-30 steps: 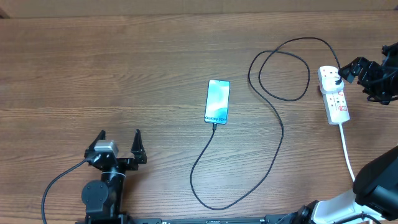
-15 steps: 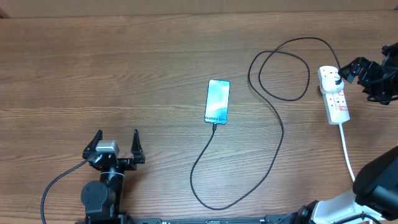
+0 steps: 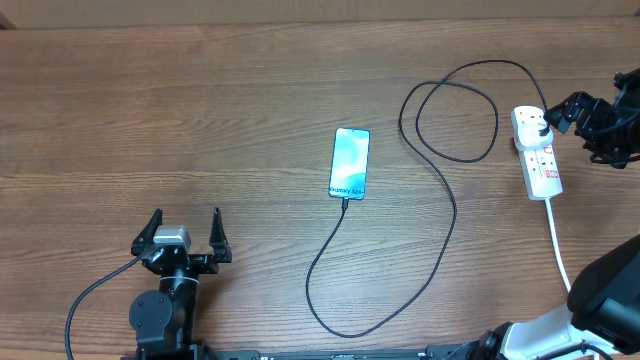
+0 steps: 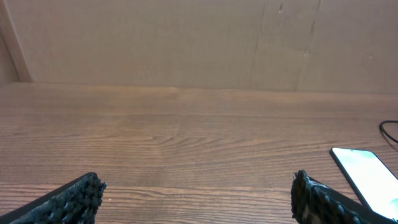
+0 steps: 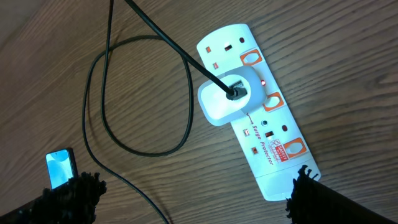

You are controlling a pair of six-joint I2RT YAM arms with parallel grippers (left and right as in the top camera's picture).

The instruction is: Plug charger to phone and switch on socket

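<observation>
right gripper (image 5: 196, 186) is hanging wide open with the socket (image 5: 273, 143) lying diagonally just ahead, left gripper (image 3: 186, 215) is sitting well away, open too

Your left gripper (image 3: 186, 218) sits low at near left in the overhead view, fingers (image 4: 74, 198) spread wide and pointing forward, holding nothing. Your right gripper (image 5: 196, 183) is out at far right, arm extended, wrist tipped downward, fingers equally wide apart, gripping nothing.

black left gripper (image 3: 186, 218) with knobbly fingers (image 4: 71, 200), grey wrist block (image 3: 168, 238), looping black arm cable (image 3: 97, 283), white right arm shell (image 3: 545, 336)
</observation>
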